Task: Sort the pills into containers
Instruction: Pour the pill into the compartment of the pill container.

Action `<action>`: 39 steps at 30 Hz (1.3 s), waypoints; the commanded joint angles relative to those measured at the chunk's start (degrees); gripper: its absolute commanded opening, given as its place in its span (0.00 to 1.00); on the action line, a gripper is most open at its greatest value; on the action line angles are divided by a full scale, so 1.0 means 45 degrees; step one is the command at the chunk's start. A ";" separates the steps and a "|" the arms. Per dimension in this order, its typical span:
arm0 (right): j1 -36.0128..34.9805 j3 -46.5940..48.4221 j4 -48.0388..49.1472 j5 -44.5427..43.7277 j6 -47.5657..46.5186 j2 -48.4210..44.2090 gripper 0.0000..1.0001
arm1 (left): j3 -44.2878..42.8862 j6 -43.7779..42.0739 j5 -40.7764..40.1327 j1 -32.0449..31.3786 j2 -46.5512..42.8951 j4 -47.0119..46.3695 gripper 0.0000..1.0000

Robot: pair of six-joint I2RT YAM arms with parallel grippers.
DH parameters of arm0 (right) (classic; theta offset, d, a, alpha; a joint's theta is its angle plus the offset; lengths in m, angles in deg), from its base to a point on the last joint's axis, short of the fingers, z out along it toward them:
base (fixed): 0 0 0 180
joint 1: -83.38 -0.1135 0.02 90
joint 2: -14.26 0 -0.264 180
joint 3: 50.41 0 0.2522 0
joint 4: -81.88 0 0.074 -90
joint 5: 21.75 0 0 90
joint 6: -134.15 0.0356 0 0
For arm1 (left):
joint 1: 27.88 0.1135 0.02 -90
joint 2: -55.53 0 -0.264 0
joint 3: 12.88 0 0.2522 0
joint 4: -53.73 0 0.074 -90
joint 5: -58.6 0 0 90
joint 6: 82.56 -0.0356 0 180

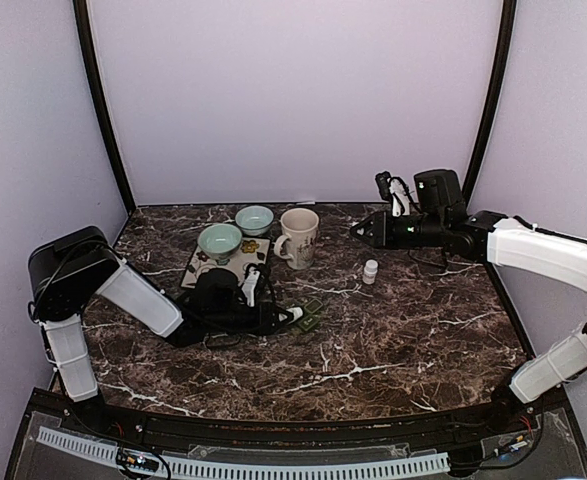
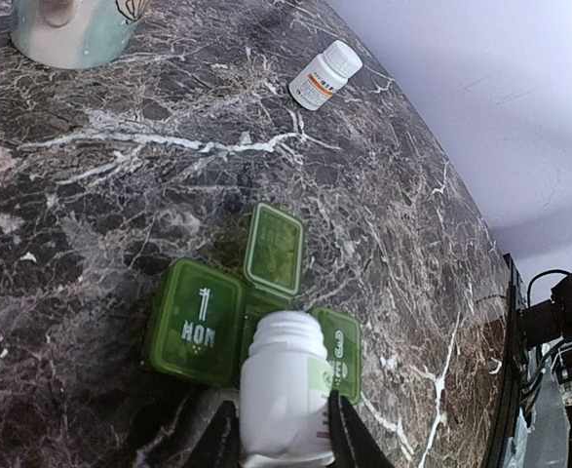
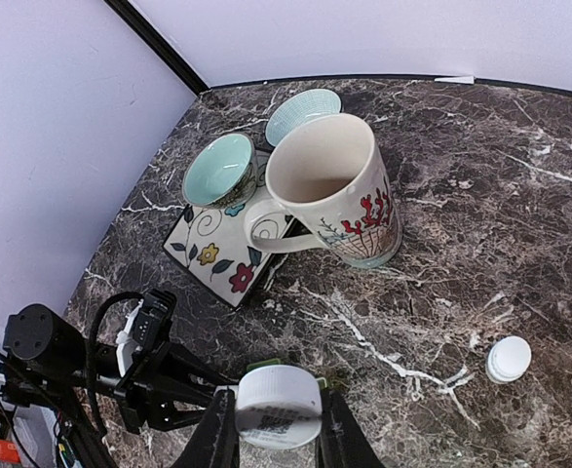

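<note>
We've got our left gripper point(image 2: 282, 444) clamped on the uncapped pill bottle point(image 2: 284, 385), its mouth pointing forward over the green pill organizer point(image 2: 196, 327) just beyond it. Our right gripper point(image 3: 276, 439) grips a small white cap point(image 3: 279, 400), farther off near the mug point(image 3: 334, 190).

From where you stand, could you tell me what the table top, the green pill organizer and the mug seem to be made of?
Table top: dark marble or a marble-look laminate, white veins, faint sheen; which one is unclear.
Pill organizer: translucent green plastic, glossy, with moulded lettering on the lids.
Mug: likely glazed ceramic, cream, shiny, with painted red figures.
</note>
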 commanded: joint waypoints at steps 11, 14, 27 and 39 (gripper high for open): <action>0.0090 -0.0020 0.0519 0.0141 -0.0022 0.0106 0.00 | -0.0277 -0.0521 -0.0453 -0.0214 -0.1190 0.1131 0.00; 0.0087 -0.0020 0.0517 0.0136 -0.0029 0.0096 0.00 | -0.0300 -0.0523 -0.0492 -0.0234 -0.1189 0.1194 0.00; 0.0090 -0.0001 0.0508 0.0167 -0.0019 0.0135 0.00 | -0.0474 -0.0711 -0.0822 -0.0352 -0.1316 0.1789 0.00; 0.0080 0.0058 0.0513 0.0211 -0.0010 0.0204 0.00 | -0.0739 -0.0905 -0.1004 -0.0410 -0.1384 0.2338 0.00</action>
